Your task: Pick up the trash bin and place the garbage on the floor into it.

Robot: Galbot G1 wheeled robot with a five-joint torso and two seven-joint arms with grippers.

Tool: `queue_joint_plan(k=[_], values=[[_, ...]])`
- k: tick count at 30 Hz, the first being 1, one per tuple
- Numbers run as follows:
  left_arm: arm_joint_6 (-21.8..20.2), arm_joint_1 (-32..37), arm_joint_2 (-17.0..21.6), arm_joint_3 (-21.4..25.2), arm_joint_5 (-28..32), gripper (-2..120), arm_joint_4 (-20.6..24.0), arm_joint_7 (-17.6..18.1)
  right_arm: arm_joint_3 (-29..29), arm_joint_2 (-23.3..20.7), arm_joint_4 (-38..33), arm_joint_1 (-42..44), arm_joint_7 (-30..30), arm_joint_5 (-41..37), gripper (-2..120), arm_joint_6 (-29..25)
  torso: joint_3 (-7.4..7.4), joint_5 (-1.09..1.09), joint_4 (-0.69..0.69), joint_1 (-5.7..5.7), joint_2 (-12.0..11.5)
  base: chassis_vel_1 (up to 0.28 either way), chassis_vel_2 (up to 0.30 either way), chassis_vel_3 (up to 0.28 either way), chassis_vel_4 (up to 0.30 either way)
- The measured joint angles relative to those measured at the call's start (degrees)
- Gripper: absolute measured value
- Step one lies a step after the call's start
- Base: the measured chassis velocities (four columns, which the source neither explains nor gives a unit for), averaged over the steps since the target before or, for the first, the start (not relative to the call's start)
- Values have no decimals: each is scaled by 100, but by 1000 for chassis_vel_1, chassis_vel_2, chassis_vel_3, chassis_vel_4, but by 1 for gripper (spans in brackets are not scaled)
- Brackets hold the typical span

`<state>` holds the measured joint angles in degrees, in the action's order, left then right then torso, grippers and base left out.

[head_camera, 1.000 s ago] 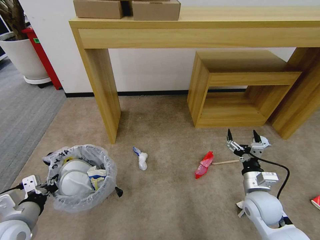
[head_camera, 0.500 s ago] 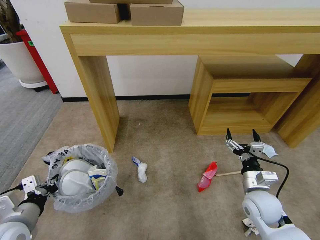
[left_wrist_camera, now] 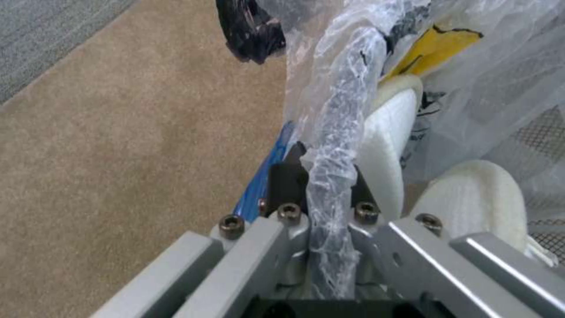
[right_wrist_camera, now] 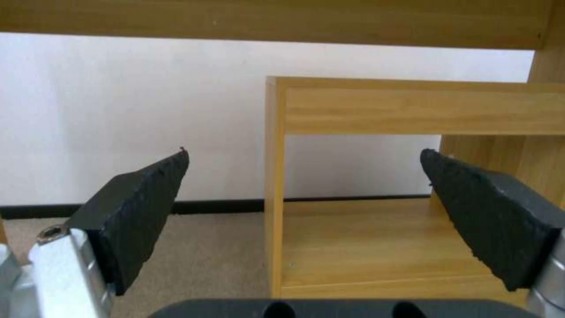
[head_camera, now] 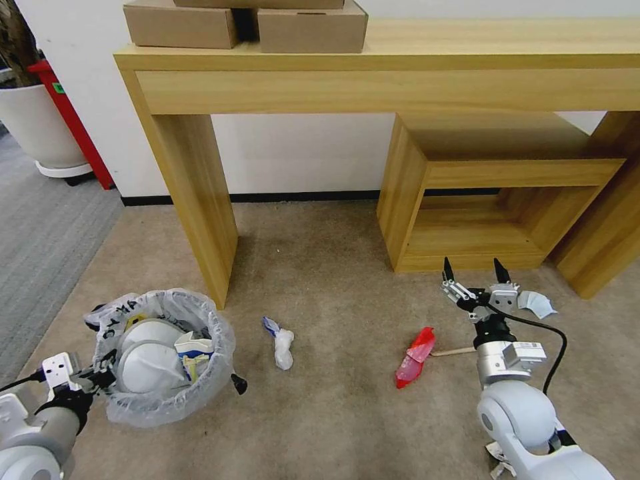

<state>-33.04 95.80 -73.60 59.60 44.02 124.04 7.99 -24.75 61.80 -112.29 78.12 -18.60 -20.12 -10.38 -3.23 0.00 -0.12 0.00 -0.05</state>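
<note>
- Right hand (head_camera: 473, 269): fingers spread wide and empty, raised above the floor (head_camera: 333, 280) in front of the low wooden shelf unit (head_camera: 493, 167).
- Next target, as judged: the red wrapper (head_camera: 415, 348), lying on the floor on the trash-bin side of the right hand, with a wooden stick (head_camera: 453, 351) touching its end. A pale blue mask (head_camera: 535, 303) lies just beside the right hand, on the side away from the trash bin.
- Recommended approach: lower the right hand straight over the wrapper's middle, fingers across its narrow width, and press lightly into the carpet pile so the thin film is caught.
- Left hand (left_wrist_camera: 321, 176): pinching the trash bin (head_camera: 163, 357) by its bag-covered rim. Hold it level.
- The trash bin already contains two white slippers (head_camera: 143, 357) and a blue-white carton (head_camera: 192, 348).
- A crumpled white-and-blue scrap (head_camera: 281, 339) lies on the floor between the trash bin and the red wrapper.
</note>
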Motion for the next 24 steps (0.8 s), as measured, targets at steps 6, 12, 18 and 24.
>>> queue_joint_plan(k=[6,12,18,24], values=[[0,-16,-2,-2,0,1,-16,2,23,64,31,-7,-1,19,100,9,0,0,0,0,0,0,0,0,0],[0,-18,15,-2,4,1,-14,8,45,122,73,-17,-3,46,100,-3,0,0,0,0,0,0,0,0,0],[-1,-46,18,-11,13,1,-16,12,92,150,122,-36,-19,107,100,-23,0,0,0,0,0,0,0,0,0],[-5,-53,19,-7,19,1,-22,13,135,163,137,-91,-49,76,100,-10,0,0,0,0,0,0,0,0,0]])
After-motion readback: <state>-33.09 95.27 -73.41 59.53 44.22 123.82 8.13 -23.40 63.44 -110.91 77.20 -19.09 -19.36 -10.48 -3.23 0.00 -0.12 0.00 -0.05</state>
